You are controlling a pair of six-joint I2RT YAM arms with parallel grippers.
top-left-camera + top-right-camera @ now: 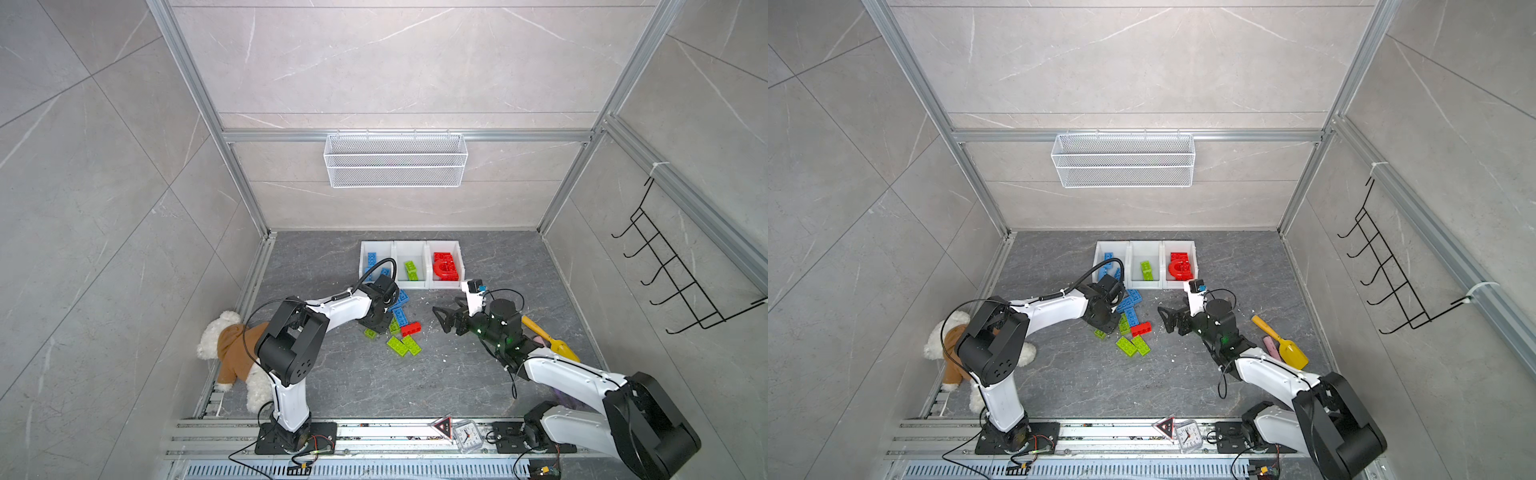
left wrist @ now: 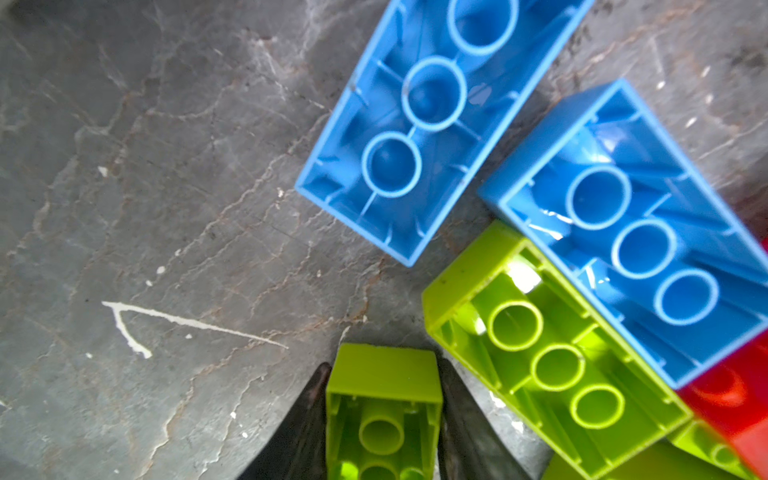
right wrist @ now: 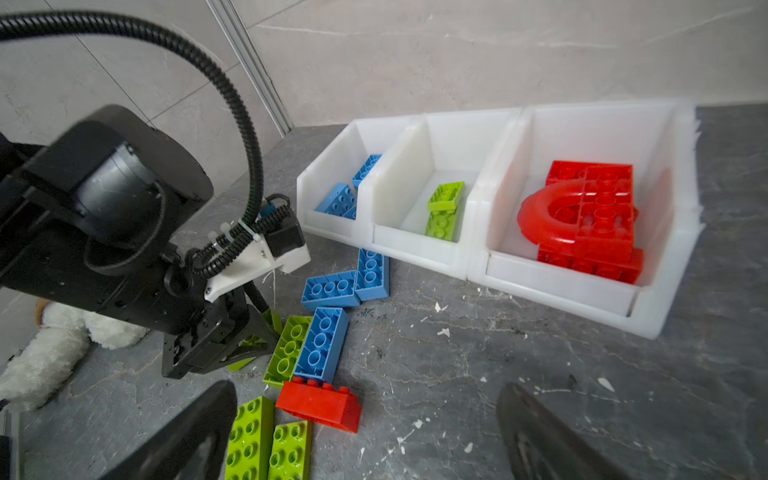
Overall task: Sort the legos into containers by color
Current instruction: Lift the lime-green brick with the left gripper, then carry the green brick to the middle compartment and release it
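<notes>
Left wrist view, left fingers clamp green brick, obscured in top views

small lime-green plastic brick: smooth, semi-gloss | long blue plastic bricks: glossy, light glints | fingers of my left pincer: matt black | dark grey stone-look tabletop: matt, veined, white scuffs | white plastic bins: smooth, milky, translucent | white teddy bear: fluffy plush, brown cloth hoodie | silver frame rails: brushed metal
</notes>
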